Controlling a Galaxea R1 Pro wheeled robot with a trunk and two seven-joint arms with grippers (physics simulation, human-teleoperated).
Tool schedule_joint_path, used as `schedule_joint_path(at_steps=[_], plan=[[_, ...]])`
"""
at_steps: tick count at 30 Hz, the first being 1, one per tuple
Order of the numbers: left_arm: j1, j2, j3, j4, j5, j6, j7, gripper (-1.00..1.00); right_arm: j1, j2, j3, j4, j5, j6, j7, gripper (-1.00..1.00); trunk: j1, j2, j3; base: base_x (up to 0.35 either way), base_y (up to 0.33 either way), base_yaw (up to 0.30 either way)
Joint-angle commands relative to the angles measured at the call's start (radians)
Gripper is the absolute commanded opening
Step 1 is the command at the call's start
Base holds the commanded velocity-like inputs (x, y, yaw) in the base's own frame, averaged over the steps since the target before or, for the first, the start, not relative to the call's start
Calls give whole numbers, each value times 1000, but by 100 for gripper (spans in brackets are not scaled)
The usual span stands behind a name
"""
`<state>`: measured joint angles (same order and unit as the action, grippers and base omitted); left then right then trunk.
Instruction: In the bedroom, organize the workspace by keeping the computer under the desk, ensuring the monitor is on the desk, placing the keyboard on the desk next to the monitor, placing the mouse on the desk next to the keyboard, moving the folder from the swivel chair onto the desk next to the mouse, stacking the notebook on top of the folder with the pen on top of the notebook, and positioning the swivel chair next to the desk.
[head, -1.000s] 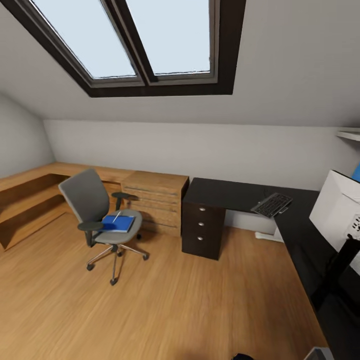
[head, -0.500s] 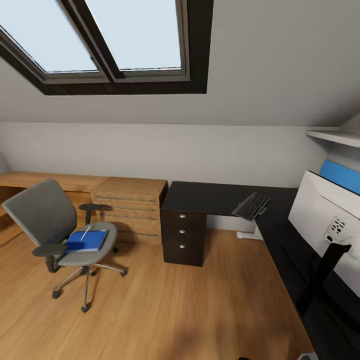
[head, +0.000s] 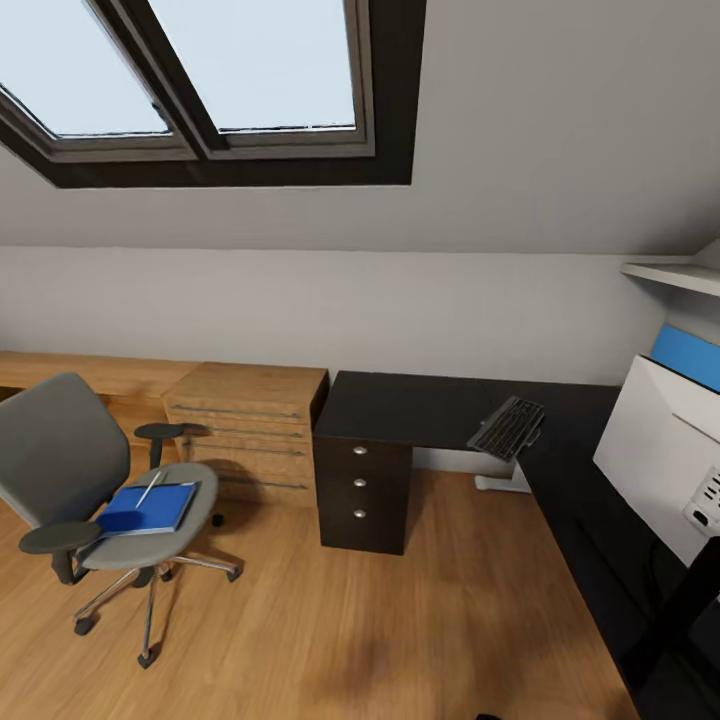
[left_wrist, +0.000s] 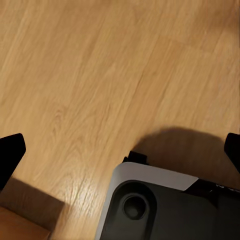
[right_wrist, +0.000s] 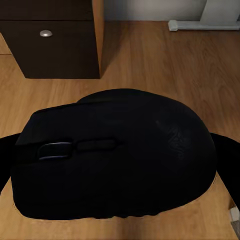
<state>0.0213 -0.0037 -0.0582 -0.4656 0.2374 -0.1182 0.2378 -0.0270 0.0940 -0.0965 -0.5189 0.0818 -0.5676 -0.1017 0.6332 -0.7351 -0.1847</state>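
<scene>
The view has swung on, the swivel chair sliding leftward in frame; the right gripper clasps the mouse; the left gripper gapes empty over the floor; keyboard and monitor sit on the desk; the folder waits on the chair.

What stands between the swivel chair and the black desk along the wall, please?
In the head view, a light wooden drawer cabinet stands between the swivel chair and the desk, beside the desk's black drawer unit.

– What is seen up high?
– A big roof window is set in the slanted white ceiling.
– And lower down?
– A wooden floor and a light wooden drawer cabinet are seen.
</scene>
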Motion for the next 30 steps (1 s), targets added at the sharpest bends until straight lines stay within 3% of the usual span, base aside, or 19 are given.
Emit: schedule_joint_path(at_steps=[1,12,16,20,22,25,26,27,30], plan=[[0,1,-6,-1,9,-4,6,100,-1,1,-5,0,9,-2,-3,-100,1,-1,-1,328,0,0],[0,1,-6,3,9,-12,6,100,-4,1,-5,0,6,3,-4,-100,1,-1,-1,328,0,0],[0,2,-5,-4,12,-14,5,100,-5,4,-8,-4,-47,6,-10,-100,-3,6,2,327,0,0],[0,2,-5,-92,13,-12,6,100,-9,5,-8,-68,-85,22,-15,-100,-18,34,14,327,0,0],[0,2,-5,-195,13,-7,6,100,-13,4,-9,-191,-92,148,-16,-100,-26,48,21,327,0,0],[0,0,-5,-359,13,28,7,100,-14,4,-9,-435,-96,461,-16,-100,-38,69,30,327,0,0],[0,-1,-5,-392,13,47,7,100,-14,4,-9,-481,-97,520,-16,-100,-41,76,33,327,0,0],[0,-2,-5,-464,13,105,8,100,-17,4,-9,-572,-101,637,-16,-100,-45,83,36,327,0,0],[0,-6,-4,-782,16,435,13,100,-95,5,-9,-809,-110,970,-15,-100,-57,104,46,327,0,0]])
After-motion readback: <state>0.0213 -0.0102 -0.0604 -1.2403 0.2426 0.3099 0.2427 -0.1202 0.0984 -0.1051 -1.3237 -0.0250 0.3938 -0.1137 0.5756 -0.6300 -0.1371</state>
